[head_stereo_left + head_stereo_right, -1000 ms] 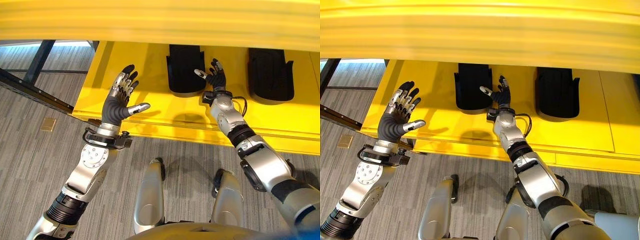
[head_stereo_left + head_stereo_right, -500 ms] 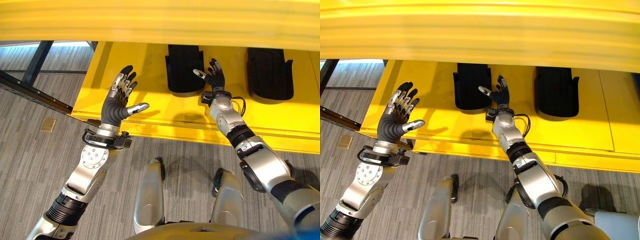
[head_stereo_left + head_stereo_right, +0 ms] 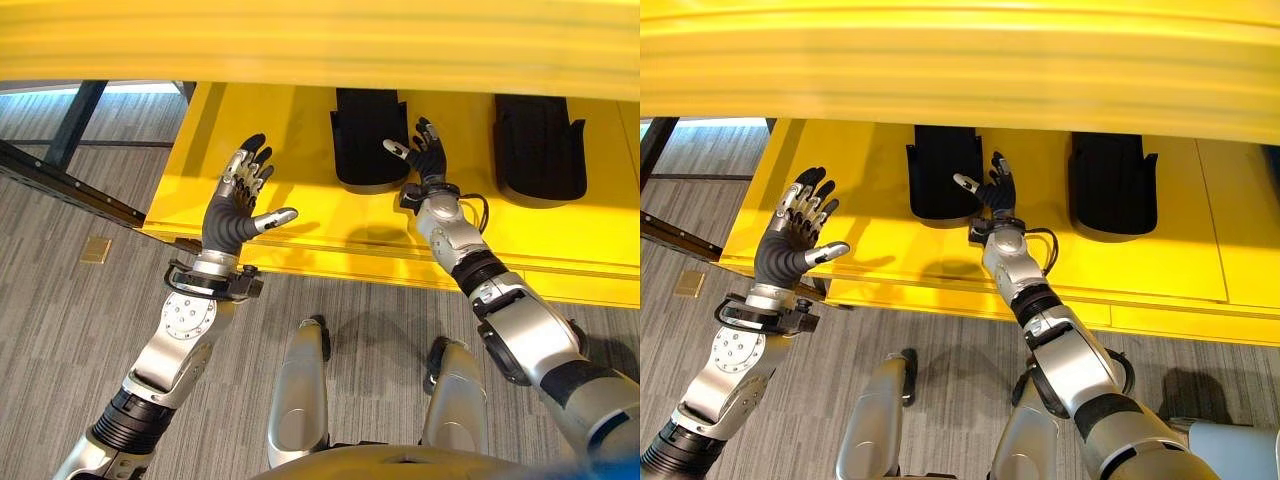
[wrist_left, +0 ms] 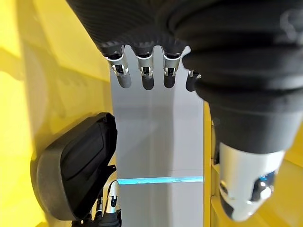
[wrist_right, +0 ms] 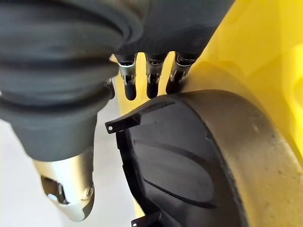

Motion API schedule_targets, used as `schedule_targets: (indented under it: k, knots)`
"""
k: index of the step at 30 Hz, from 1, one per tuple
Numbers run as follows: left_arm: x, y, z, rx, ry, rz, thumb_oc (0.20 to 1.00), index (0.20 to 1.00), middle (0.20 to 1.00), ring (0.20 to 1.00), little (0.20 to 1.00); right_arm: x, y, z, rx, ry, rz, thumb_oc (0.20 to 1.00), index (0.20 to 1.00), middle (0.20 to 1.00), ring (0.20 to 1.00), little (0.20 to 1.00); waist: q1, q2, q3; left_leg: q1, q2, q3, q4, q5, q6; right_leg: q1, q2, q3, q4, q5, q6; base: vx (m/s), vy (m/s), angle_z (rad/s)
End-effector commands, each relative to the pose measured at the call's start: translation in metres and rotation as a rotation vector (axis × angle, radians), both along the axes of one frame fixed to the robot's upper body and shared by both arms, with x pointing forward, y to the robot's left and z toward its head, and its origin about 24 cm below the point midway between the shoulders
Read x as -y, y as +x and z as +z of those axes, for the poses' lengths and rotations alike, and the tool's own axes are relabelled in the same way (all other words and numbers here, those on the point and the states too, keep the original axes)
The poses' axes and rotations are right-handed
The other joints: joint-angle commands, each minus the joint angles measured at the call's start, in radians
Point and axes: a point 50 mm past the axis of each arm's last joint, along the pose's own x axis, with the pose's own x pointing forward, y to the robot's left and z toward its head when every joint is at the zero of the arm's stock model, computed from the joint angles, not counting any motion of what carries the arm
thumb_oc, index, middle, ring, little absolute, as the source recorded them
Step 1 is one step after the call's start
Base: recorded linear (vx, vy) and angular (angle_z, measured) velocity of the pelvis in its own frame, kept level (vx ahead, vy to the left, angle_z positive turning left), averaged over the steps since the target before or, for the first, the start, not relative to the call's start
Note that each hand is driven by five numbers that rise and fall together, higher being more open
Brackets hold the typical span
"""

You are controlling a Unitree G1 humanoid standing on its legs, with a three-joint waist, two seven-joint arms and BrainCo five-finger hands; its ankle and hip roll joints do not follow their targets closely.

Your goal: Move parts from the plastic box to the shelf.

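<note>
Two black moulded parts lie side by side on the yellow shelf [image 3: 300, 215]: one in the middle [image 3: 365, 135] and one to the right [image 3: 540, 145]. My right hand [image 3: 428, 160] hovers open at the right edge of the middle part, fingers spread, holding nothing. The right wrist view has that part [image 5: 189, 161] close under the straight fingers [image 5: 151, 80]. My left hand [image 3: 232, 210] is raised open over the shelf's left end, palm turned toward the parts and apart from them. Past its fingers [image 4: 142, 78] the left wrist view takes in the middle part [image 4: 78, 170].
An upper yellow shelf board [image 3: 320, 40] overhangs the top of the scene. A dark metal frame [image 3: 60, 175] runs along the left beside the shelf. A small tan square [image 3: 97, 249] lies on the grey carpet below it.
My right hand has edged slightly left toward the middle black part. The left hand has hardly moved.
</note>
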Motion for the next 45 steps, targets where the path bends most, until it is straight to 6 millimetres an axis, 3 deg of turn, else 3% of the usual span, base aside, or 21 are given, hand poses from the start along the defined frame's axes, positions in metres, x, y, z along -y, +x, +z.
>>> schedule_targets:
  k: [1, 45]
  knots:
    - [0.007, -0.012, 0.037, 0.208, -0.041, -0.044, 1.0, 1.0, 1.0, 1.0, 1.0, -0.057, -0.024, -0.056, -0.24, 0.083, 0.167, 1.0, 1.0, 1.0, 1.0, 1.0, 0.046, 0.005, 0.044, -0.025, -0.013, -0.022, -0.037, 0.027, 0.048, 0.007, -0.012, 0.021, -0.048, 0.04, 0.013, 0.0, 0.0, 0.0]
    - [0.007, -0.014, 0.037, 0.209, -0.051, -0.041, 1.0, 1.0, 1.0, 1.0, 1.0, -0.078, -0.031, -0.058, -0.264, 0.119, 0.226, 1.0, 1.0, 1.0, 1.0, 1.0, 0.065, 0.002, 0.053, -0.043, -0.025, -0.033, -0.027, 0.025, 0.053, -0.004, -0.018, 0.017, -0.036, 0.037, 0.016, 0.0, 0.0, 0.0]
